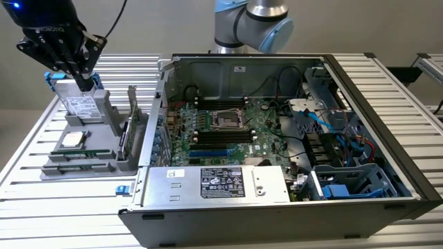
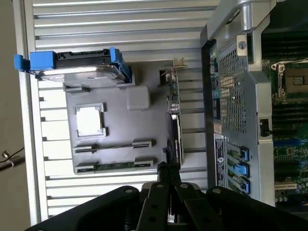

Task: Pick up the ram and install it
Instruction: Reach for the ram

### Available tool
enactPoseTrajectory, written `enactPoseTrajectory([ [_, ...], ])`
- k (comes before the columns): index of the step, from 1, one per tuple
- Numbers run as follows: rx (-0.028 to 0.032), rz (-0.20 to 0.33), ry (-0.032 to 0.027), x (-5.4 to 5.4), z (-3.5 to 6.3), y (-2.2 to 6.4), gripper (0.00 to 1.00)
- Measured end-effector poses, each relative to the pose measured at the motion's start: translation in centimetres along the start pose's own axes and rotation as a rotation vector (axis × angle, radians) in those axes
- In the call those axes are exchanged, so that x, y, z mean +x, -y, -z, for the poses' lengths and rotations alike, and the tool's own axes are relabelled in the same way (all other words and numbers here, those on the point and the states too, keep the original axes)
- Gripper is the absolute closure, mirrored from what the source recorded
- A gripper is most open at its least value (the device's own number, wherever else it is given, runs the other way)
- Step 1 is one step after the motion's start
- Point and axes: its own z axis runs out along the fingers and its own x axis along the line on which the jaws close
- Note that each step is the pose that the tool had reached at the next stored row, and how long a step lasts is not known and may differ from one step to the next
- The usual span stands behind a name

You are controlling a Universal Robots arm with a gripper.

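So the black claw (image 1: 84,84) is seen with its fingers pressed together and nothing held, up in the upper left of the exterior view, over the silver hard drive with blue rails (image 1: 76,104). The ram, a long thin green circuit-board stick (image 1: 82,154), is parked in the grey plastic fixture (image 1: 69,174) on the slatted metal surface (image 1: 41,207). That's lower left in the frame, below the claw, with its long axis running across the frame. In the wrist view the ram (image 2: 115,166) is laid out top-down, so its whole length can be read. The height gap is better judged from the exterior view.
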Motion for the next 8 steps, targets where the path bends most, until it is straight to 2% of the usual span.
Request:
enactPoseTrajectory([
  [6,-0.0001,0.000,-0.0003,1.4,-0.16,1.44,0.90],
  [8,0.0001,0.000,-0.0023,1.8,-0.27,1.84,0.90],
])
